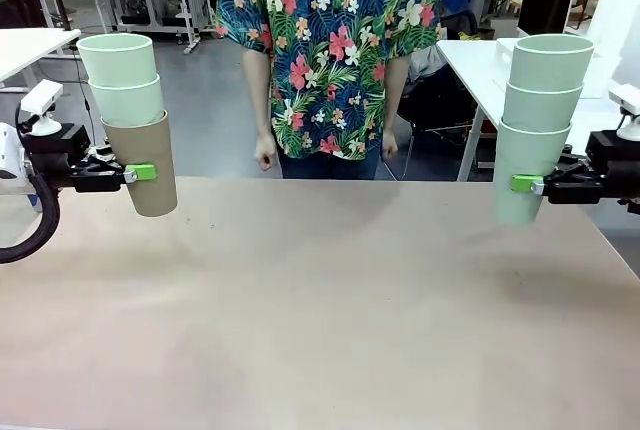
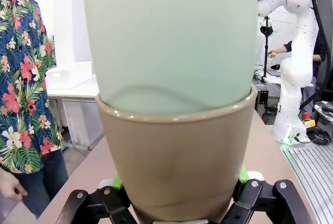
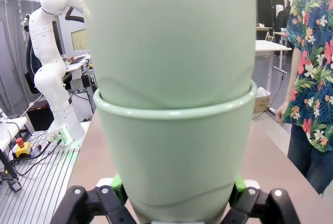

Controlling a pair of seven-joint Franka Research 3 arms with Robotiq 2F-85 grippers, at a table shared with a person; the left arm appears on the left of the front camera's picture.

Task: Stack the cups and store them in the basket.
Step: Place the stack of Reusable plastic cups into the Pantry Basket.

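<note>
Tabletop [image 1: 320,310] below; cup stacks [image 1: 128,100] within left pincer [image 1: 145,172], right pincer [image 1: 522,184].

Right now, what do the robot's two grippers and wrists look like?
Both the left gripper and the right gripper are black, angular linkages with bright green pads. A small white camera sits on each wrist, and a thick black cable loops below the left wrist.

Beyond the tan table [image 1: 320,310] lie a grey floor [image 1: 215,110], white desks [image 1: 25,45] and a dark monitor [image 1: 545,0].
</note>
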